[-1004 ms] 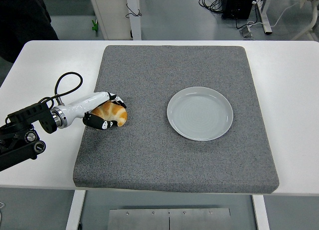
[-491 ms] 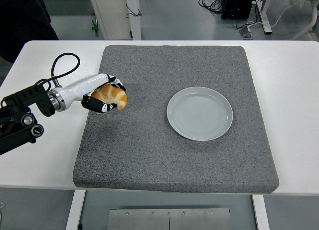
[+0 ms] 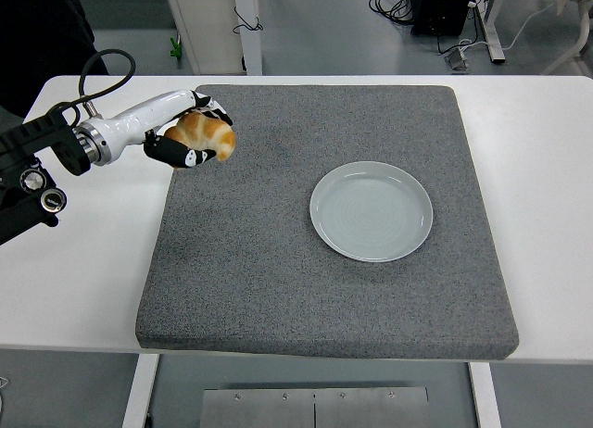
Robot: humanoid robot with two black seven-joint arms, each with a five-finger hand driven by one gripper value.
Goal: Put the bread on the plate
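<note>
A golden-brown bread roll (image 3: 206, 136) is held in my left hand (image 3: 188, 134), whose black-tipped fingers are curled around it above the left part of the grey mat. The hand and roll are raised off the mat. An empty pale grey plate (image 3: 372, 211) lies on the mat to the right of centre, well away from the hand. My right arm is out of view.
The grey foam mat (image 3: 324, 280) covers most of the white table (image 3: 547, 169). A black cable (image 3: 102, 67) loops up from my left forearm. A person's dark clothing (image 3: 42, 30) shows at the top left. Cables and table legs lie on the floor behind.
My left hand has lifted the bread off the mat and carried it up and away from me; the forearm has swung toward the far left of the table.
</note>
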